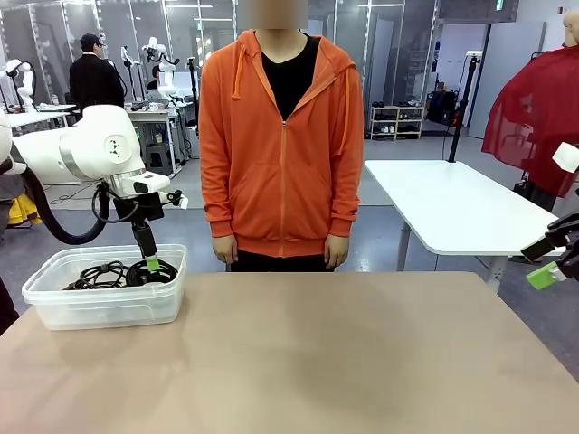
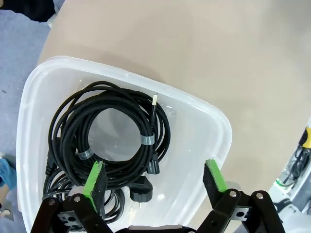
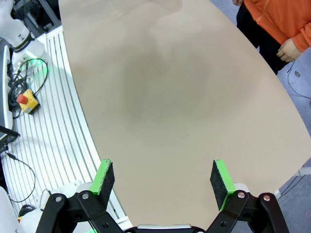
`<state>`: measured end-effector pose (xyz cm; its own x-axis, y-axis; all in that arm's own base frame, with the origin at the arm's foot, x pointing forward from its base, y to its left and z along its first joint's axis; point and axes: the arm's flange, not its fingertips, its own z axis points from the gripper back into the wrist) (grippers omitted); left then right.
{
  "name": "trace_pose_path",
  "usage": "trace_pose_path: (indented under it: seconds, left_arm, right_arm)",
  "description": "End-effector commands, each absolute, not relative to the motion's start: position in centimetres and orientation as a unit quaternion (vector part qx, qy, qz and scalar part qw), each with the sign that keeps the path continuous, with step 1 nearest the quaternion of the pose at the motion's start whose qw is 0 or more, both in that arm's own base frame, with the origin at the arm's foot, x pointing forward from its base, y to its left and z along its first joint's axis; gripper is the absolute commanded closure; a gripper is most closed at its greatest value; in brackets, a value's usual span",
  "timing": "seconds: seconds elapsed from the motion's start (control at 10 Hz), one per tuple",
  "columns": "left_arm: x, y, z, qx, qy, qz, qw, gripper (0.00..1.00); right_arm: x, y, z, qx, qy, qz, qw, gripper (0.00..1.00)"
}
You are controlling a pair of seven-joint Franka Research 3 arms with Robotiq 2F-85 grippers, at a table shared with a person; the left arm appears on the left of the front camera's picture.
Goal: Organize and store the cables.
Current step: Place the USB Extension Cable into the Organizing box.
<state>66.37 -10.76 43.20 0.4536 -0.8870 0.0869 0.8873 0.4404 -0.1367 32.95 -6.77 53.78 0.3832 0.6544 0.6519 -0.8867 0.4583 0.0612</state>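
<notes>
Black coiled cables [image 2: 109, 131] lie inside a clear plastic bin [image 2: 204, 121], several coils tied with grey bands and ending in plugs. The same cables [image 1: 118, 273] and bin [image 1: 104, 307] sit at the table's left edge in the front view. My left gripper [image 2: 154, 178] hangs open just above the bin's contents, with nothing between its green pads; the front view has it [image 1: 150, 264] dipping into the bin. Off the table's right edge, my right gripper [image 1: 554, 269] stands open. In its own wrist view, the right gripper [image 3: 162, 178] is open and holds nothing over bare tabletop.
A person in an orange hoodie [image 1: 280, 136] stands at the far side with both hands down. The beige table [image 1: 298, 362] stretches bare to the right of the bin. A white table [image 1: 452, 203] stands behind on the right.
</notes>
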Motion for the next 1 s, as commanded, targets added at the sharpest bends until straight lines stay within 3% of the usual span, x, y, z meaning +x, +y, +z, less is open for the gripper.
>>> trace_pose_path:
  seconds: [0.0,0.9]
  left_arm:
    - [66.66,-10.60,43.23,-0.078,-0.002,-0.522,0.849,0.00]
    - [66.66,-10.60,43.23,-0.078,-0.002,-0.522,0.849,0.00]
  right_arm:
    - [33.11,-6.88,53.78,0.202,-0.282,0.486,0.802,0.00]
    - [33.11,-6.88,53.78,0.202,-0.282,0.486,0.802,0.00]
